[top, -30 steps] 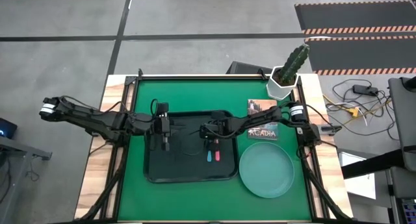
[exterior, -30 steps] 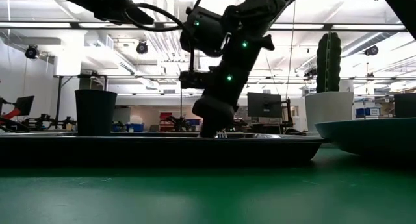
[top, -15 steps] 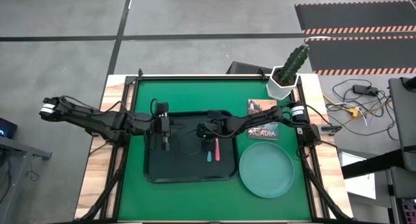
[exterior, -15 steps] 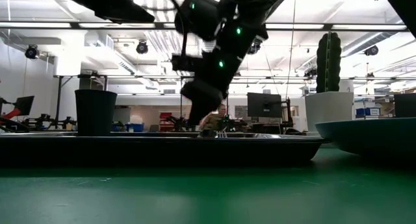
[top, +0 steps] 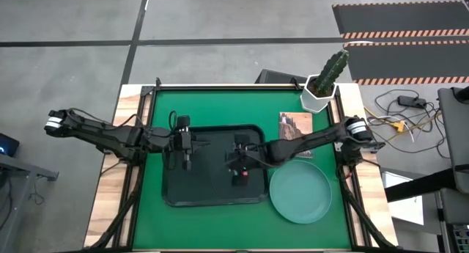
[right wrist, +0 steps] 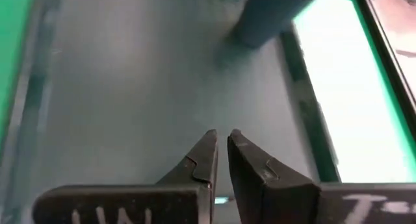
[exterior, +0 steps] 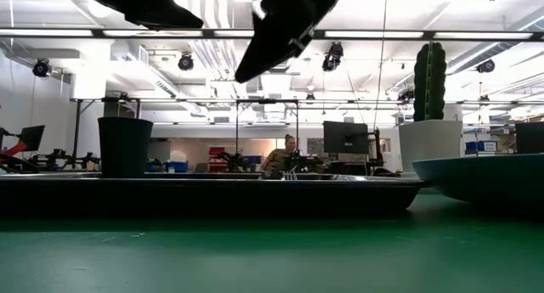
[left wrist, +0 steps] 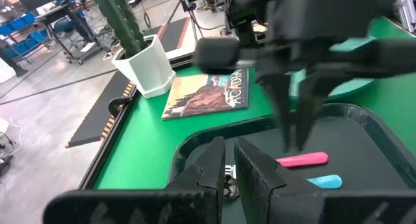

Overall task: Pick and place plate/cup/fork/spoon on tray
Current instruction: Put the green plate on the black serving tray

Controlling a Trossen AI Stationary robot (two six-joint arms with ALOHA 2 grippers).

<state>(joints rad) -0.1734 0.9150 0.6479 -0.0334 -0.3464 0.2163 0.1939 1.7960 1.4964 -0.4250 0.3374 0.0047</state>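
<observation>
the fork and the spoon lay side by side on the floor of the tray, and the cup stood upright near the tray's left end, so the step in hand looked to be the plate, which sat on the green mat just beside the tray's right rim, not yet on it. the right gripper hung above the tray over the cutlery, its fingers nearly pressed together with only a thin slit between them and nothing held, as its own wrist view showed. the left gripper hovered over the tray's left half, its fingers likewise drawn close and empty, with a small pale object, too unclear to name, just beyond the tips. to do the plate well, the right arm would probably have to clear the tray, spread its fingers wide, and come at the raised rim from the side nearest the tray, pinching rim and underside together. the plate is broad and likely to tilt from a one-edge hold, so a slow lift seemed wise. it would need setting in the bare part of the tray, clear of the cup and cutlery. the book and cactus pot stood apart from that path.
</observation>
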